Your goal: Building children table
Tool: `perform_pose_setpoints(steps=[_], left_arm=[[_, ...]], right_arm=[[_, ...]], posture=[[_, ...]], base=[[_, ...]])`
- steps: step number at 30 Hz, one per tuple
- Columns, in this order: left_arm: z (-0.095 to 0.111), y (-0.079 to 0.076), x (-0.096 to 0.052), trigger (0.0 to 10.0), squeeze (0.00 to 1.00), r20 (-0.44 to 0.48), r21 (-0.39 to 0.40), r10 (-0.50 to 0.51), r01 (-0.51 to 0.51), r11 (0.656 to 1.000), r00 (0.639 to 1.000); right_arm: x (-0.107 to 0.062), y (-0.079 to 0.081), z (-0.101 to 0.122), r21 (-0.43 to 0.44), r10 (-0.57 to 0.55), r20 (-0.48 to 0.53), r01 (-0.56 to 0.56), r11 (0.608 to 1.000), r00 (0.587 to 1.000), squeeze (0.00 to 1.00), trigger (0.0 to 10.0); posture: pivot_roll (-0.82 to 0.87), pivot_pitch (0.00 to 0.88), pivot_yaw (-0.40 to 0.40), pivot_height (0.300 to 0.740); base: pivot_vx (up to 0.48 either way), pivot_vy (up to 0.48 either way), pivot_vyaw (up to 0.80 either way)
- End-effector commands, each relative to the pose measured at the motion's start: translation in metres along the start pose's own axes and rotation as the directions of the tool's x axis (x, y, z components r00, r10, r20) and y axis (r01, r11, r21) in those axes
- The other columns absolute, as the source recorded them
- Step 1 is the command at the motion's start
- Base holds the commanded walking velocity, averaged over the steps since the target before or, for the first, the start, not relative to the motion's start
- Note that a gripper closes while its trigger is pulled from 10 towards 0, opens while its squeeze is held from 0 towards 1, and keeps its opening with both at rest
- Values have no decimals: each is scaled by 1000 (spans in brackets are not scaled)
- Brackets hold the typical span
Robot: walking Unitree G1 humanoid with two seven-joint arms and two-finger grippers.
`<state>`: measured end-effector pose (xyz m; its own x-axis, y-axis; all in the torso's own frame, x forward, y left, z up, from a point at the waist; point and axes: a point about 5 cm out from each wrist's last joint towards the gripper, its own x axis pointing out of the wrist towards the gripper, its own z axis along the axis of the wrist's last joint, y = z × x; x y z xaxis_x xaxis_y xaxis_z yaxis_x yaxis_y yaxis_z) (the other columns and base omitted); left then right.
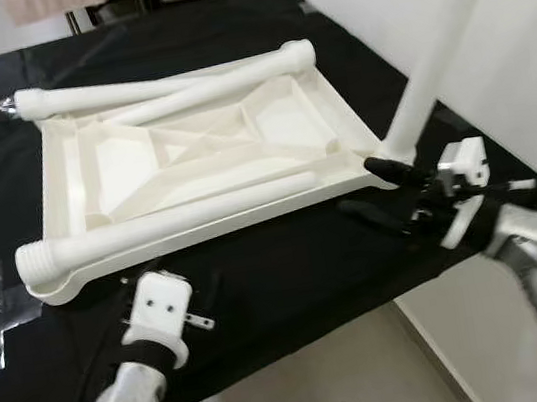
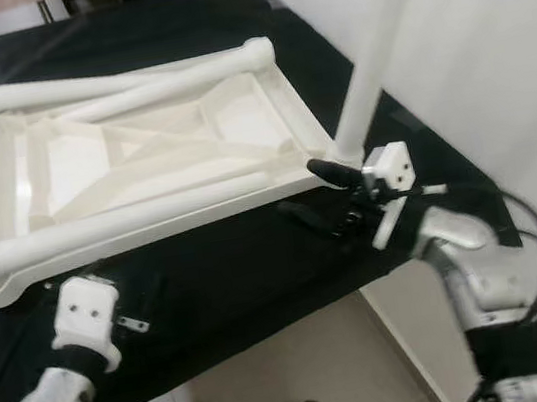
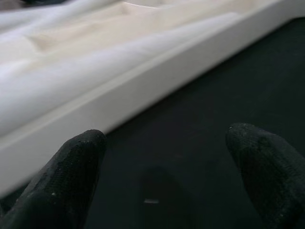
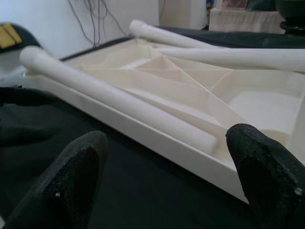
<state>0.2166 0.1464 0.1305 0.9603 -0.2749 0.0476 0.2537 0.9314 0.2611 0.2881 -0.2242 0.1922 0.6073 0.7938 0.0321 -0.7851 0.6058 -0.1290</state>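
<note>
Grippers first: my left gripper (image 3: 159,181) hovers low over the black cloth (image 1: 289,269), just short of the tabletop's near rim, arm reaching up from below, fingers (image 3: 66,176) spread wide and holding nothing. My right gripper (image 1: 373,188) reaches in sideways toward the tabletop's near right corner, fingers also wide apart, empty. I see the white tabletop (image 1: 287,122) lying upside down on the cloth, ribs showing. Three legs (image 1: 166,226) lie loose across it; a fourth leg (image 1: 430,66) stands upright at that right corner.
</note>
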Motion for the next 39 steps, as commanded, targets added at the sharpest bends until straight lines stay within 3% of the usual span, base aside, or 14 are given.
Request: perform_pose_setpoints(steps=[1,2,4,6,12,15,16,19,23,26,30,34,37,39], left_arm=[[-6,-11,-3,10000,0,-2,-14,-65,65,998,998],[-6,-11,-3,10000,0,-2,-14,-65,65,998,998],[-2,-18,-1,10000,0,41,-9,-148,149,989,988],[4,-13,4,10000,0,86,-22,-197,199,980,977],[15,-14,9,10000,0,161,39,-271,268,963,949],[28,-11,14,10000,0,210,37,-260,258,965,942],[28,-11,14,10000,0,210,37,-260,258,965,942],[38,-8,18,10000,0,254,48,-260,256,965,931],[44,-2,22,10000,0,275,54,-241,236,970,930],[46,0,22,10000,0,286,46,-229,225,973,930],[54,10,20,10000,0,312,-14,-194,209,978,930],[53,10,9,10000,0,285,-29,-325,347,937,902],[52,9,6,10000,0,276,-28,-366,388,921,889],[50,7,1,10000,0,260,-31,-426,449,893,866]], right_arm=[[-2,-3,1,11,25,-2,-25,1000,1000,0,10000],[-2,-3,1,11,25,-2,-25,1000,1000,0,10000],[-1,-24,8,-77,-52,-31,50,996,998,0,10000],[15,-40,17,-143,-99,-34,94,985,994,0,10000],[32,-45,26,-140,-33,-28,29,990,999,0,10000],[19,-42,28,-67,125,-55,-129,989,991,0,10000],[19,-42,28,-67,125,-55,-129,989,991,0,10000],[6,-33,26,28,305,-74,-304,952,949,0,10000],[0,-37,10,19,248,-200,-249,968,948,0,10000],[-4,-38,6,8,217,-239,-222,975,946,0,10000],[-34,-55,1,-58,25,-393,-51,997,919,0,10000],[-55,-60,6,-51,-44,-441,23,998,896,0,10000],[-58,-61,6,-50,-51,-450,32,998,892,0,10000],[-59,-65,5,-84,-90,-455,58,995,886,0,10000]], posture=[[172,181,-101,740],[172,181,-101,740],[155,192,-105,740],[151,196,-109,740],[168,179,-119,740],[172,165,-119,740],[172,165,-119,740],[173,145,-110,740],[164,126,-91,740],[161,130,-85,740],[146,144,-70,740],[122,156,-63,740],[119,162,-63,740],[116,171,-64,740]], base=[[0,0,0],[0,0,0],[0,0,0],[0,0,0],[0,0,0],[0,0,0],[0,0,0],[0,0,0],[0,0,0],[0,0,0],[0,0,0],[0,0,0],[0,0,0],[0,0,0]])
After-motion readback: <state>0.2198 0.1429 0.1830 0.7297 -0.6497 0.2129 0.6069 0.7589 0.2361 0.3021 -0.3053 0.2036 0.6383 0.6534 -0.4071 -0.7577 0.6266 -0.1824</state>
